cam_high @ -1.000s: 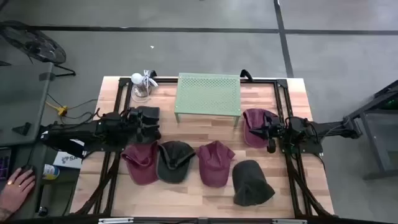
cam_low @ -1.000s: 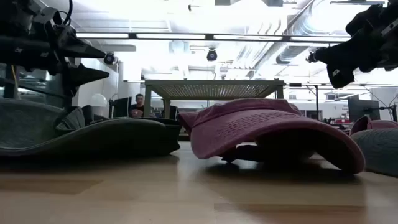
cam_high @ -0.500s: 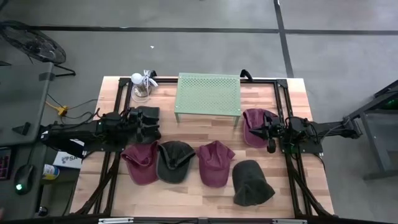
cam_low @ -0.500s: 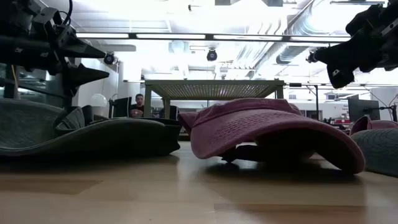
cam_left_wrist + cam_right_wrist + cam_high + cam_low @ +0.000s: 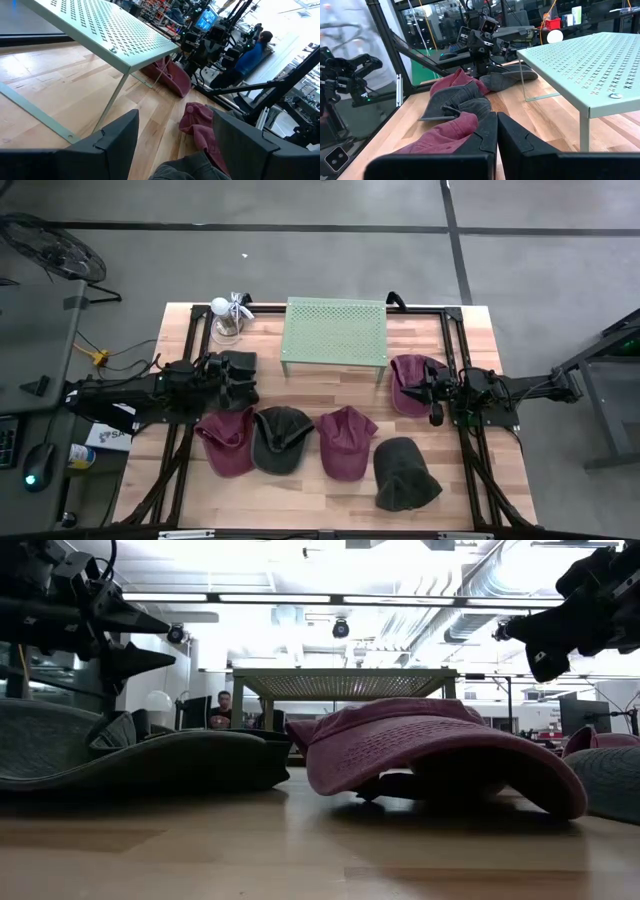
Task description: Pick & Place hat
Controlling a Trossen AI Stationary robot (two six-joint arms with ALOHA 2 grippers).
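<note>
Several caps lie brim-flat on the wooden table. A front row holds a maroon cap (image 5: 228,442), a dark cap (image 5: 280,438), a second maroon cap (image 5: 346,442) and a dark green cap (image 5: 403,473). Another dark cap (image 5: 238,363) lies under my left gripper (image 5: 242,386). That gripper hovers above the table with its fingers partly open (image 5: 175,117). A further maroon cap (image 5: 412,375) lies by my right gripper (image 5: 420,392), which hangs shut above the table (image 5: 545,640), its fingers nearly together (image 5: 497,120).
A pale green perforated shelf (image 5: 335,332) stands on thin legs at the table's far middle. A white fan-like object in a clear holder (image 5: 228,320) sits at the far left corner. Bare wood lies between the shelf and the front row of caps. A person (image 5: 224,708) sits far behind.
A person's hand beside the table's left side has gone out of view. Both arms and all the caps have kept still.
</note>
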